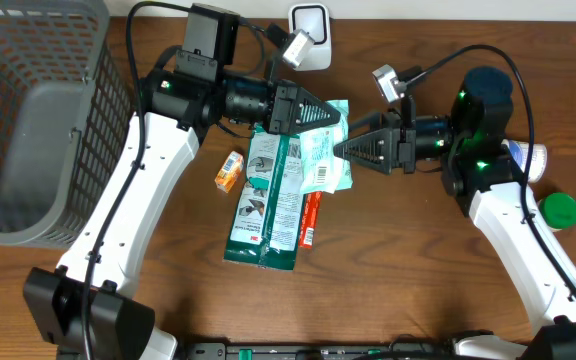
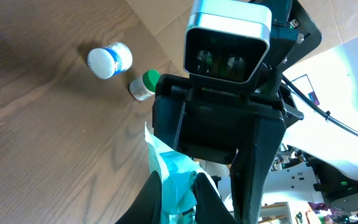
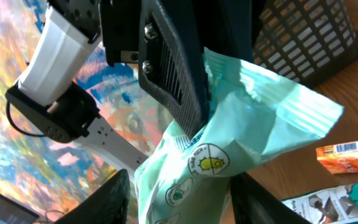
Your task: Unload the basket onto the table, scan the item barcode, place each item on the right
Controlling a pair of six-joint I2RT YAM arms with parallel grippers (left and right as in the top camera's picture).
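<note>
A brown wooden bench (image 1: 398,260) carries a grey basket (image 1: 28,60) at its left. At centre the left pincer (image 1: 336,118) is clamped on the mint-green pouch (image 1: 320,165), over a dark green packet (image 1: 268,205). The right pincer (image 1: 340,150) stands parted, fingers either side of the pouch

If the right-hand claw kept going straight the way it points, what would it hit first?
The pale green packet held by the left gripper, which sits right at the tips of the right gripper. Depth is hard to judge, but contact looks near.
</note>
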